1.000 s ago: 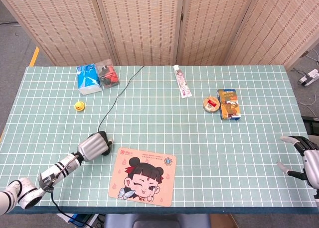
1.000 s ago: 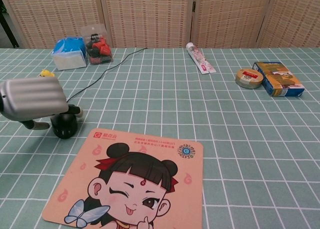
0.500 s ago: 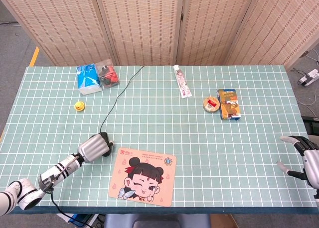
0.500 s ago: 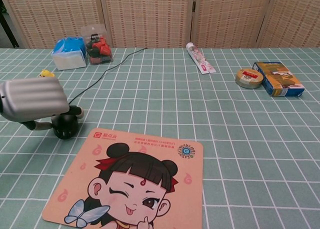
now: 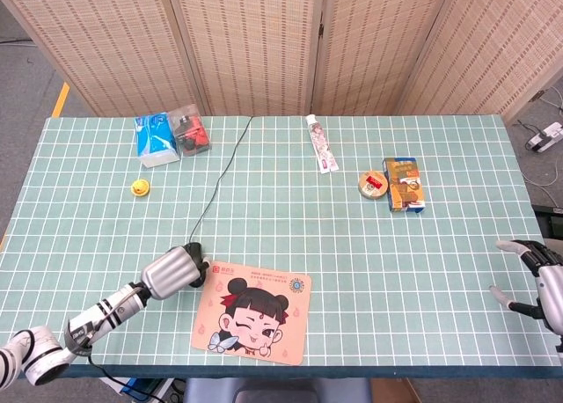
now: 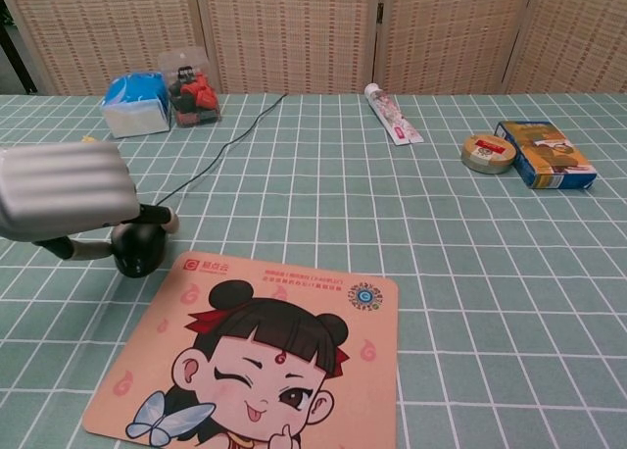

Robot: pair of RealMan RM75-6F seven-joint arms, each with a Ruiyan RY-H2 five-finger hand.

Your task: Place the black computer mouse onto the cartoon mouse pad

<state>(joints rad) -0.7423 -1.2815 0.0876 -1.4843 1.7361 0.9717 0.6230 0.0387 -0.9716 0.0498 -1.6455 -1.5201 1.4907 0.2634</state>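
left hand holding mouse: moved right and nearer, now just beside pad left edge | cable: dragged along, straighter, swung right | mouse not on pad yet

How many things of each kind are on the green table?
Black computer mouse: 1
Cartoon mouse pad: 1
Blue tissue pack: 1
Clear box of red bits: 1
Yellow toy: 1
Tube: 1
Tape roll: 1
Orange-blue box: 1
Total: 8
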